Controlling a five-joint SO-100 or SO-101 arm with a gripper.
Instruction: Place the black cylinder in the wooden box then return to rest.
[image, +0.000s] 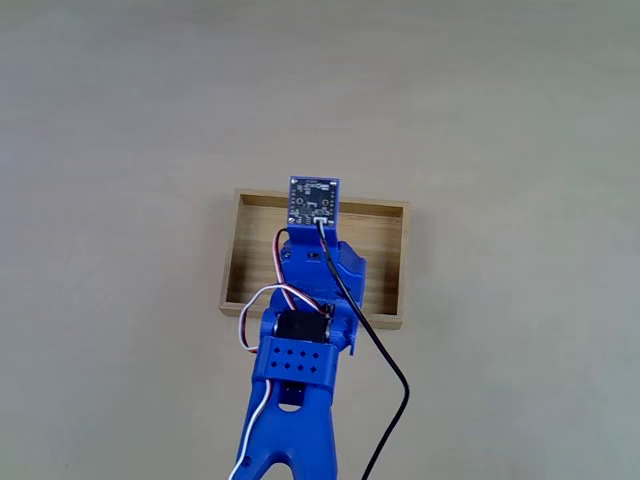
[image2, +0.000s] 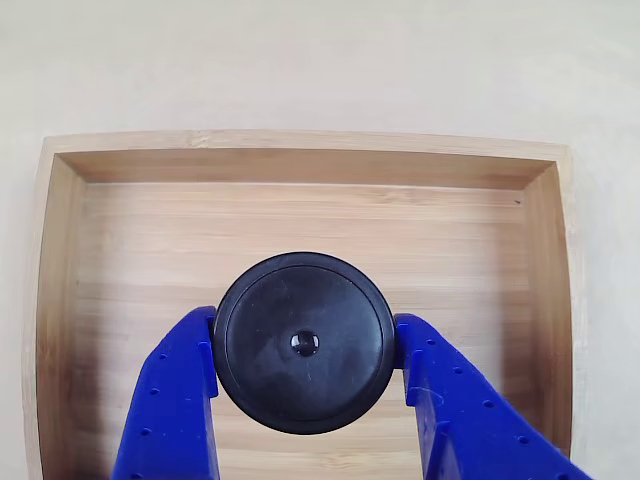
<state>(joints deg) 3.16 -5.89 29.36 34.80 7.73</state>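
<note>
The black cylinder is held between the two blue fingers of the end effector, its round top and central dimple turned toward the camera in the other view. Both fingers are seen pressed against its sides, one at each flank, so the end effector is closed on the cylinder at about the cylinder's width.

Directly beneath the end effector lies the striped floor of the wooden box. The far wall of the box is ahead of the fingertips, and the side walls stand well apart to either flank, so the cylinder is judged to be over the middle of the floor. Whether the cylinder already touches the floor cannot be told from these views.

The step in hand appears to be the release. It would best be done with the cylinder lowered until it rests flat on the wood, the fingers then being opened slowly and evenly so that neither one drags it sideways or tips it. After that, a straight lift should be made before any swing, so that the low walls are cleared.

In the fixed view the arm is seen reaching over the near wall of the box, which sits on the pale tabletop.
</note>
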